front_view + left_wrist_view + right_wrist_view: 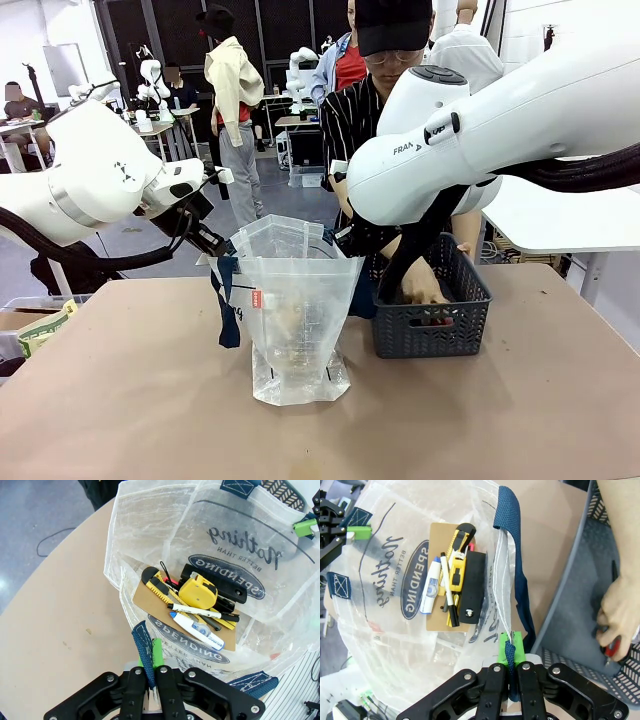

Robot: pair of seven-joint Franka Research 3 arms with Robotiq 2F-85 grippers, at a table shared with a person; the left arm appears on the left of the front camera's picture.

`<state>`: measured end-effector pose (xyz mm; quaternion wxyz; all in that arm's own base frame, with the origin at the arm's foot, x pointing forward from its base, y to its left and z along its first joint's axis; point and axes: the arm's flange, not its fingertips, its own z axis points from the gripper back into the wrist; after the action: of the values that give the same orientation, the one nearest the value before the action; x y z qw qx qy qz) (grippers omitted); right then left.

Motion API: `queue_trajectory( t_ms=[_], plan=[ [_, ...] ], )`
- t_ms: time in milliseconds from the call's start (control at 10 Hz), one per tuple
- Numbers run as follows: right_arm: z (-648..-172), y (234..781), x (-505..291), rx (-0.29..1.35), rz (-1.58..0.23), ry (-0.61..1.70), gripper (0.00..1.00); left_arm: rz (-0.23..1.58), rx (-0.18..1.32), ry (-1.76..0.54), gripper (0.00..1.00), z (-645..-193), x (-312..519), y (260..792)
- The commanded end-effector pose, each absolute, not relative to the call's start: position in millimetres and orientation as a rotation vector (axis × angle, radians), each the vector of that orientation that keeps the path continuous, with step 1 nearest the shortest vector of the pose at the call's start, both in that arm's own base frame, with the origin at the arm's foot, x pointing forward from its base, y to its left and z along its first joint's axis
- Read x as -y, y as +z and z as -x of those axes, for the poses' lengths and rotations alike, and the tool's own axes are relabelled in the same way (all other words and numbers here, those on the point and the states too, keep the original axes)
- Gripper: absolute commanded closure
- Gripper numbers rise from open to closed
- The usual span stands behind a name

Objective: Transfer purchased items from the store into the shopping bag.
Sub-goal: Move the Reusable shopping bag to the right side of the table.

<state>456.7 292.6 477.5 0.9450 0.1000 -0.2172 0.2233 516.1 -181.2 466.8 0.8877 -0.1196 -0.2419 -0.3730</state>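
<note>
The clear shopping bag stands open mid-table, held by both grippers. My left gripper is shut on its navy strap at the bag's left rim. My right gripper is shut on the opposite strap at the right rim. On a brown card at the bag's bottom lie purchased items: a yellow tape measure, a yellow-black knife, a marker, a white-blue tube and a black block. The grey basket stands right of the bag. A person's hand inside it grips a small red-and-dark thing.
The person stands behind the basket at the table's far side, mostly hidden by my right arm. A printed pack lies off the table's left edge. Bare brown tabletop stretches in front of the bag and basket.
</note>
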Motion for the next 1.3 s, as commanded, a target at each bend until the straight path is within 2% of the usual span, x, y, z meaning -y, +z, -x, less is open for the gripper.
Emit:
queue_trajectory(
  t_ms=[0,1200],
  plan=[
    [-452.3,474.7,-289.9,0.435,-0.208,0.446,1.00,0.242,0.506,-0.773,1.00,-515.6,179.2,469.8],
    [-452.3,474.7,-289.9,0.435,-0.208,0.446,1.00,0.242,0.506,-0.773,1.00,-515.6,179.2,469.8]
  ],
)
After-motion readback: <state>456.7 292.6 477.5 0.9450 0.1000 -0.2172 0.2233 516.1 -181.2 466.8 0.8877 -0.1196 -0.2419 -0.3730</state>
